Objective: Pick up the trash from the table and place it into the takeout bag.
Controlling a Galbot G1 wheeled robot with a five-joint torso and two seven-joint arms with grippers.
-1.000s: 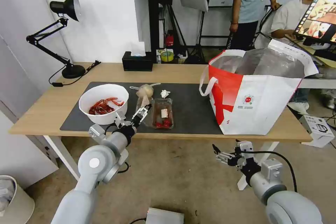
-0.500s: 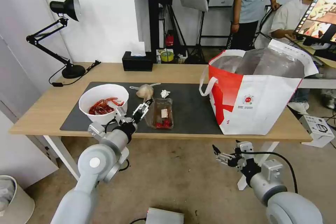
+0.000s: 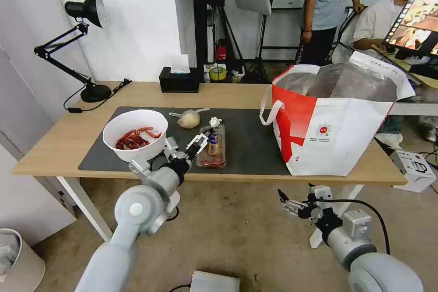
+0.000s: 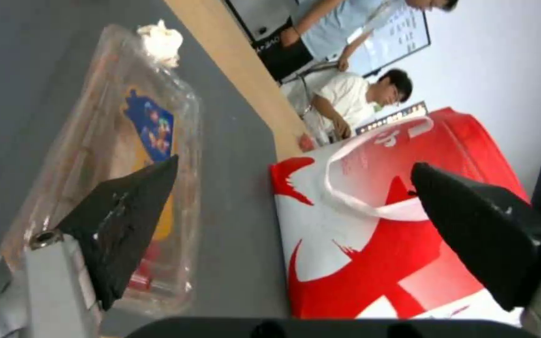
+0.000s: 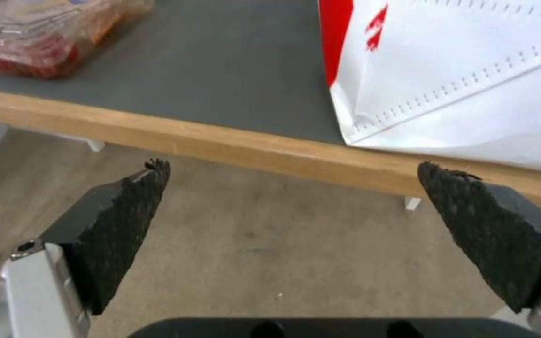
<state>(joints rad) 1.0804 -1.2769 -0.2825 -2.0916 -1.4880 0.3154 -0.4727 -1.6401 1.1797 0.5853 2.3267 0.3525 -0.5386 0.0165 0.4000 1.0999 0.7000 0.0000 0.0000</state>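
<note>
The left claw (image 3: 200, 139) is held spread apart just over the near-left edge of the clear hinged tray (image 3: 212, 147), which lies on the dark grey mat (image 3: 255, 143) of the tabletop (image 3: 54, 139). In the left wrist view one fingertip (image 4: 134, 206) is seen overlapping the tray (image 4: 127, 155) while the other stands well off toward the takeout bag (image 4: 371, 225); nothing is gripped yet. The right claw (image 3: 292, 205) is parked below the tabletop edge, also spread apart, with nothing between its tips.

The step in hand is judged to be the closing-in on the tray. The tray is thin, clear plastic that will likely flex, so it should be taken across its narrow width near a rim or the hinge edge, with the claw lowered until both tips straddle the walls before being closed. A gentle squeeze is advised, since a hard one could pop the lid and spill the scraps. The crumpled tissue wad (image 3: 214, 122) lies just at the tray's far end and should be left undisturbed, as should the small tied bag (image 3: 189, 119) and the white bowl (image 3: 135, 133) of red shells to the left.

The takeout bag (image 3: 337, 132) stands upright and open at the right end of the mat, so the tray should be lifted clear of its tall rim and kept level.
</note>
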